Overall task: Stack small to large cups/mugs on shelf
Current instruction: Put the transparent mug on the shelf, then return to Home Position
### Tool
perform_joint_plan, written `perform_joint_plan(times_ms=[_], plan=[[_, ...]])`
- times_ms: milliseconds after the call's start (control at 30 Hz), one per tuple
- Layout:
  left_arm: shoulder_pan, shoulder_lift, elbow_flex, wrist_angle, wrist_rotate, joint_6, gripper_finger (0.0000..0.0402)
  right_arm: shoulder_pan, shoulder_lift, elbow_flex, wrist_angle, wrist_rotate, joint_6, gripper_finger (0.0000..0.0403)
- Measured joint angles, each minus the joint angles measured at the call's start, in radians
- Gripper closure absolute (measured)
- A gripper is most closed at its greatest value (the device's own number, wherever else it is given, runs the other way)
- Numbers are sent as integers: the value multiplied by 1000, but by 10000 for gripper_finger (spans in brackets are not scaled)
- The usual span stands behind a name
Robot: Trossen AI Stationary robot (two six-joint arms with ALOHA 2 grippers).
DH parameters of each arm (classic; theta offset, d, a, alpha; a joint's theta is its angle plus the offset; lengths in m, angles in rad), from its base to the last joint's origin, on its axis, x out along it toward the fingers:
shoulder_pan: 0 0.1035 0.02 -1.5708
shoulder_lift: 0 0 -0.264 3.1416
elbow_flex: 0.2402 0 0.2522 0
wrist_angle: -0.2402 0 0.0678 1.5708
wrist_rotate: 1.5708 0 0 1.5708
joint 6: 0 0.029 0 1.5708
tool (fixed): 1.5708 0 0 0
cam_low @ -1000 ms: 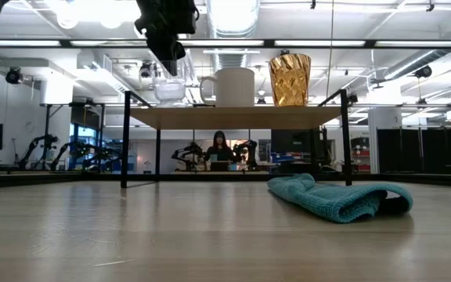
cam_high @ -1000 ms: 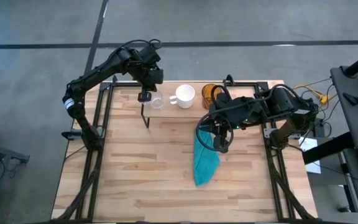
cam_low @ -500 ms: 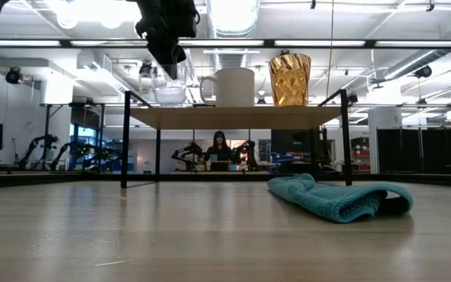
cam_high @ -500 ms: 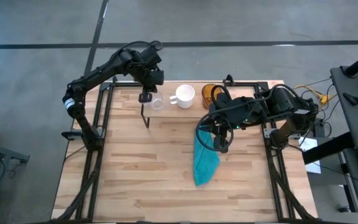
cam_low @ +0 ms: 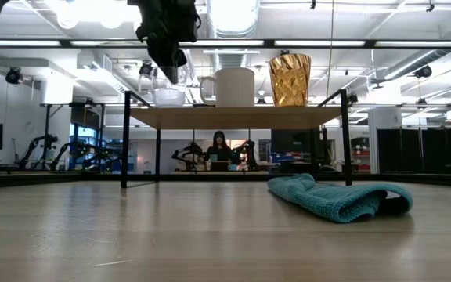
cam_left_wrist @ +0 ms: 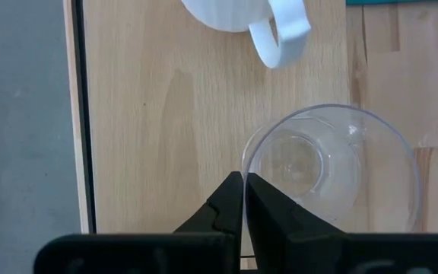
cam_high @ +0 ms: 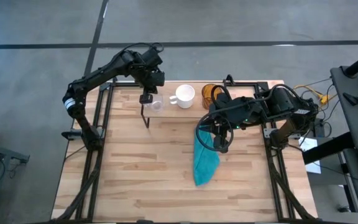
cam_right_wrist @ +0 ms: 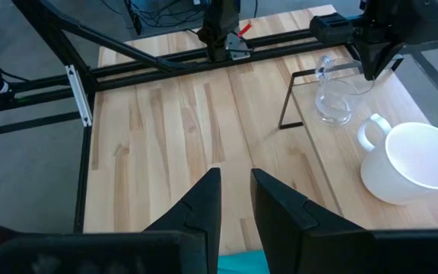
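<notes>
Standing at the far edge of the table [cam_high: 104, 180], the shelf [cam_low: 233, 117] carries three vessels in a row: small clear glass [cam_high: 156, 103], white mug [cam_high: 184, 94], amber cup [cam_high: 211, 94].

High view: glass nearest the far-left corner, mug in the middle, amber cup toward the far-right. All upright, mouths up, long axes vertical.

Low view adds what overhead cannot: each base sits flat on the board, glass [cam_low: 168, 95] lowest, mug [cam_low: 233, 86] taller, amber cup [cam_low: 290, 79] tallest. Teal cloth [cam_low: 339, 198] lies crumpled on the tabletop in front of the shelf's right legs. A person [cam_low: 219, 149] sits far off in the room beyond.

Left wrist view: mug handle [cam_left_wrist: 281, 33] points toward the glass [cam_left_wrist: 331, 169].

Left gripper [cam_left_wrist: 243, 186] fingers pressed nearly together over the glass's rim, pinching the wall on the side toward the shelf's far edge.

Right gripper [cam_high: 221, 144] waits above the cloth [cam_high: 204, 163] mid-table; right wrist view shows its fingers [cam_right_wrist: 204, 199] with a narrow gap between them, holding nothing.
</notes>
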Motion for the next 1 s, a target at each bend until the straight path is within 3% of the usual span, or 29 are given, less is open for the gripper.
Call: perform_joint_plan(times_ms=[633,1000], plan=[[0,2,1,37,-5,-23,400,0,0,0,-1,0,-10,335],[0,2,1,56,-5,-18,322,0,0,0,-1,0,-11,335]])
